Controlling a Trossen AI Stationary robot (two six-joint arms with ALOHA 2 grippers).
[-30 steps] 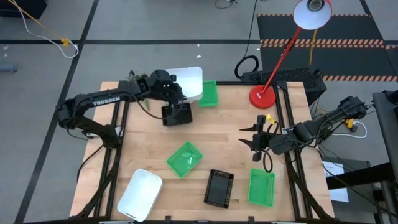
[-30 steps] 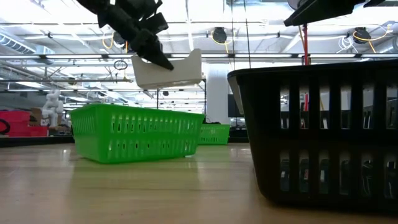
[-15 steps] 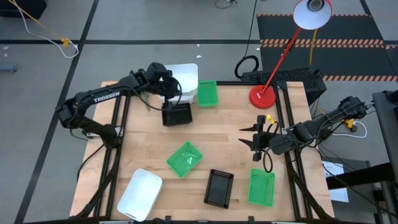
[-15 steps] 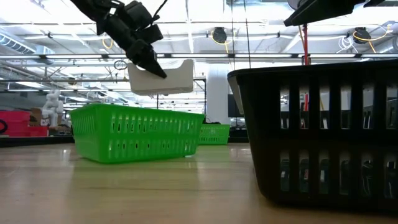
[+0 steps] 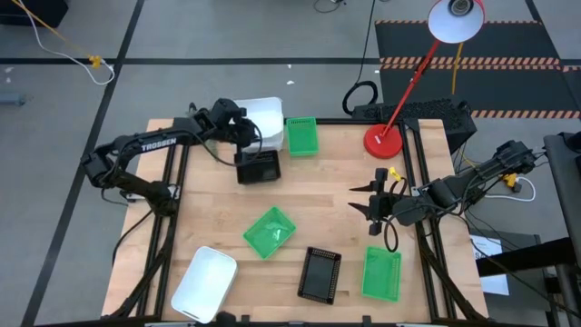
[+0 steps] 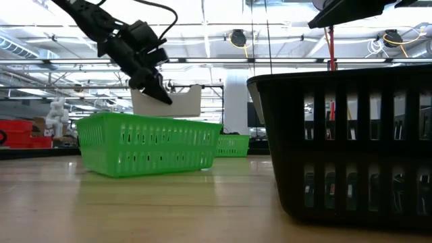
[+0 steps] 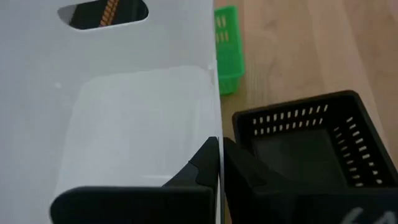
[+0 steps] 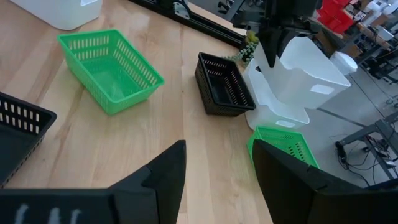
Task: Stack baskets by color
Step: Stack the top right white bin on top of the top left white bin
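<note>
While right tool (image 5: pixel 370 207) idles, left tool (image 5: pixel 243 130) (clamped) holds white basket (image 5: pixel 266 116) aloft.

wooden table (image 5: pixel 218 204) | green baskets (image 5: pixel 270 231) | black baskets (image 5: pixel 320 273) | white basket (image 5: pixel 204 282)

The left gripper (image 5: pixel 247 136) reached to the table's far edge, fingers pinched together; the right gripper (image 5: pixel 370 208) hung open at the right side.

A white basket (image 5: pixel 266 116) hung tilted above another white basket (image 8: pixel 277 113), just beside a black basket (image 5: pixel 259 167).
</note>
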